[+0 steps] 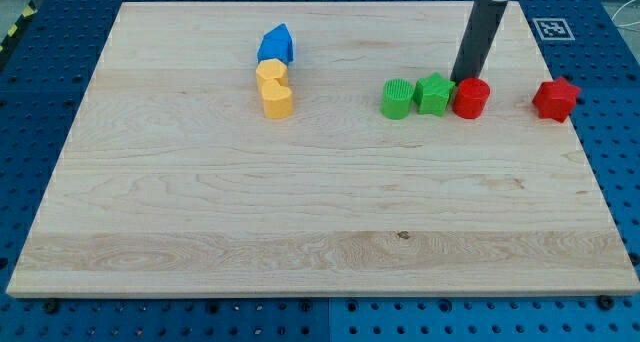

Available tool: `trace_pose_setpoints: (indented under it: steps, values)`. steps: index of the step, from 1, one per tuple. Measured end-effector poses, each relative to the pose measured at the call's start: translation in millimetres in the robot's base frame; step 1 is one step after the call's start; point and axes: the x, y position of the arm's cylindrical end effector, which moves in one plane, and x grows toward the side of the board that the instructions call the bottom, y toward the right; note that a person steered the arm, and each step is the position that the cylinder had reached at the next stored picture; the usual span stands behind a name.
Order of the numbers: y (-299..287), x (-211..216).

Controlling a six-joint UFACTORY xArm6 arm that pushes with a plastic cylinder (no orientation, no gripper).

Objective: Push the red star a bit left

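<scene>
The red star (556,99) lies near the board's right edge, in the upper part of the view. My tip (461,80) is down at the top edge of a red round block (471,98), well to the left of the star and apart from it. The rod slants up to the view's top right. A green star-like block (434,92) touches the red round block on its left.
A green round block (397,98) sits left of the green star-like block. A blue block (276,45) and two yellow blocks (271,75) (277,100) stand in a column at upper centre-left. The wooden board (300,222) ends just right of the star.
</scene>
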Motion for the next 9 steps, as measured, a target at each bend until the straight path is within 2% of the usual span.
trace_pose_setpoints:
  steps: [2,3,4,5,7,8,9]
  values:
    - [13,-73]
    - [66,-83]
    - [143,-82]
    - [166,-79]
    - [167,-57]
    - [166,-19]
    - [167,38]
